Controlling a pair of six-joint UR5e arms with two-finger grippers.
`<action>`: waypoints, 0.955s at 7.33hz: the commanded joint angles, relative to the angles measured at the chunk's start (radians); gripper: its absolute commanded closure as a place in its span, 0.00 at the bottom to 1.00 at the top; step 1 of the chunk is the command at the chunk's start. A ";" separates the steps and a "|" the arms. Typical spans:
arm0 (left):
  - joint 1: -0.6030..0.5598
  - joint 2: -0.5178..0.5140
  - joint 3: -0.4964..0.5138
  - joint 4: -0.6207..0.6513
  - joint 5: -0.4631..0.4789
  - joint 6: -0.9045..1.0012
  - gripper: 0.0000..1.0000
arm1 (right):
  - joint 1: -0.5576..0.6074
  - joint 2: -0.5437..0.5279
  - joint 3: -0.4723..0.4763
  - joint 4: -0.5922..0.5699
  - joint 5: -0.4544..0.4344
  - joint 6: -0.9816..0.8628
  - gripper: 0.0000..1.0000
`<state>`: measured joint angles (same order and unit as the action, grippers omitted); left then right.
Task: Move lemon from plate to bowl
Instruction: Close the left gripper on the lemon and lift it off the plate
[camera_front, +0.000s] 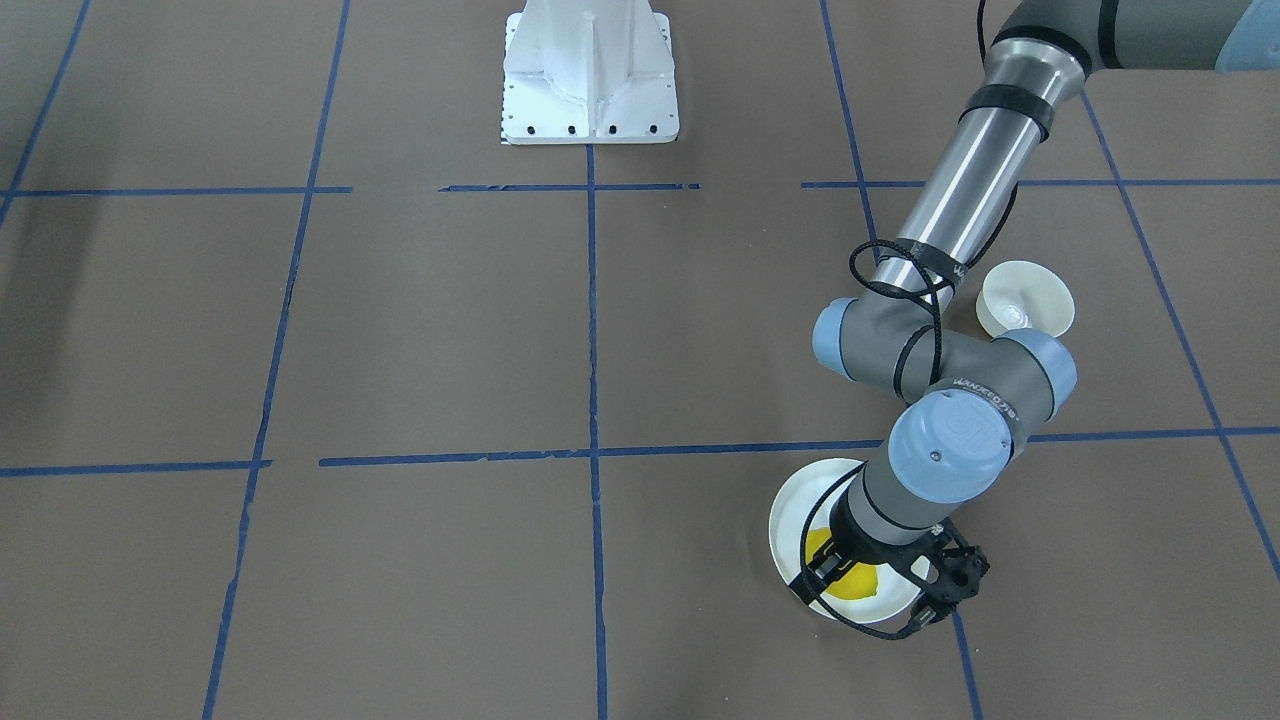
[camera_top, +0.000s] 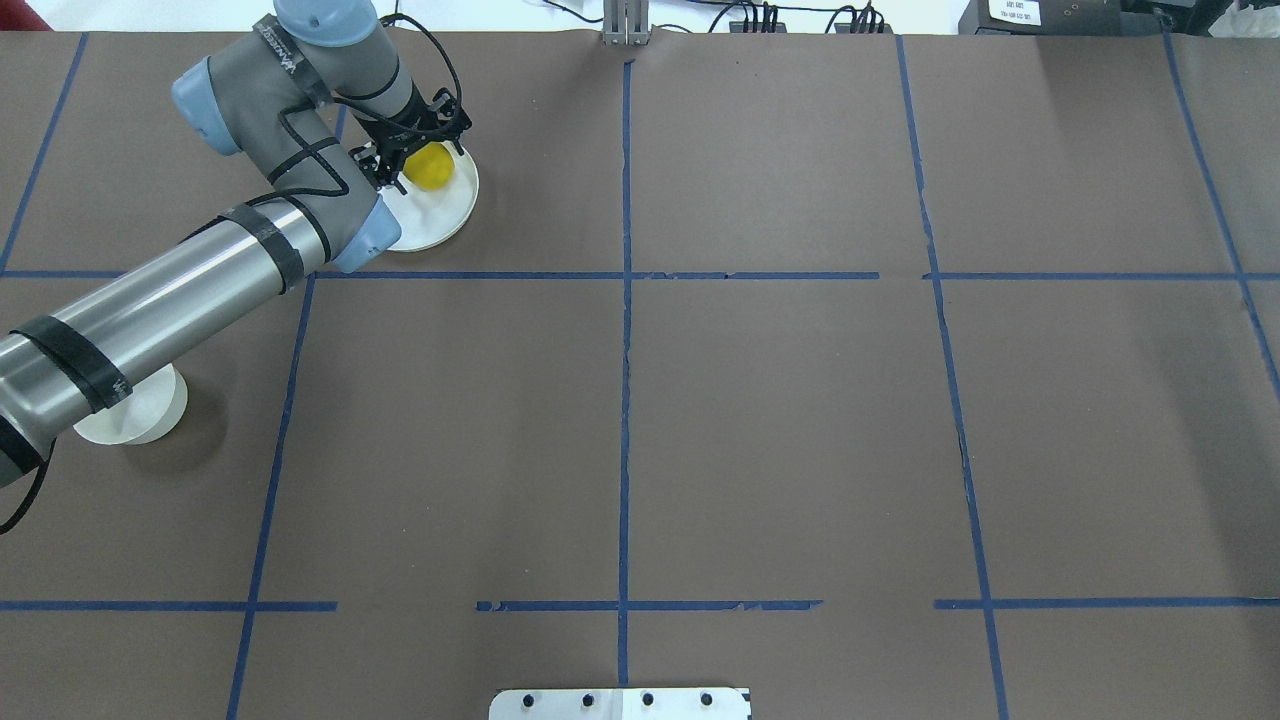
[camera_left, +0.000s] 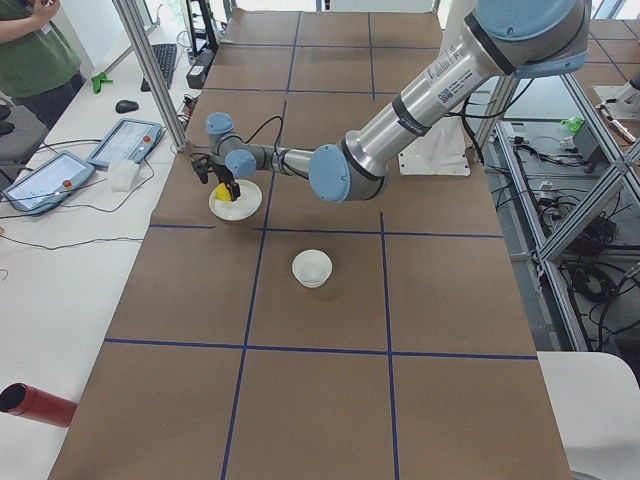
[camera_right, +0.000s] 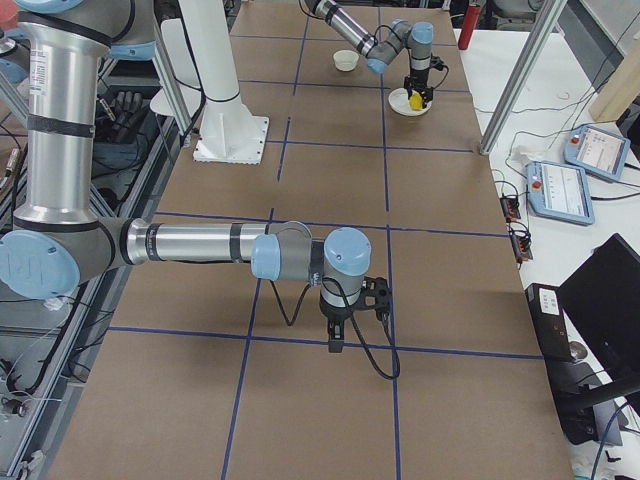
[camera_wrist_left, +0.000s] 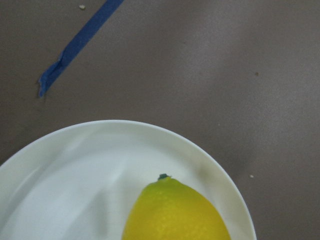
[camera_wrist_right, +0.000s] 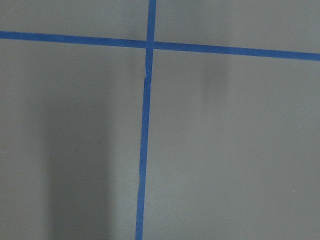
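Observation:
The yellow lemon lies on the white plate at the table's far left, seen from overhead as the lemon on the plate. My left gripper is down at the plate with a finger on either side of the lemon. The fingers do not press it yet. The left wrist view shows the lemon's tip on the plate, with no fingers. The small white bowl stands empty beside my left forearm, partly hidden under it overhead. My right gripper hangs over bare table far from both; it is open.
The white robot base stands at the table's near-middle edge. Blue tape lines divide the brown table top. My left forearm stretches low over the table between bowl and plate. Tablets lie on a side bench.

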<state>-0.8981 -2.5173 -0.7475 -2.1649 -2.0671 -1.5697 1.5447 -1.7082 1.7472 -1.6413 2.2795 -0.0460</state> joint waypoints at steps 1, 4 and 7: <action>-0.002 0.002 -0.003 -0.009 -0.002 0.008 1.00 | 0.000 -0.001 0.000 0.000 0.000 0.000 0.00; -0.079 0.085 -0.135 0.010 -0.115 0.093 1.00 | 0.000 -0.001 0.000 0.000 0.000 0.000 0.00; -0.139 0.272 -0.578 0.338 -0.114 0.404 1.00 | 0.000 -0.001 0.000 0.000 -0.002 0.000 0.00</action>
<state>-1.0113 -2.3252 -1.1237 -1.9903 -2.1796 -1.3112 1.5447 -1.7082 1.7472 -1.6414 2.2785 -0.0460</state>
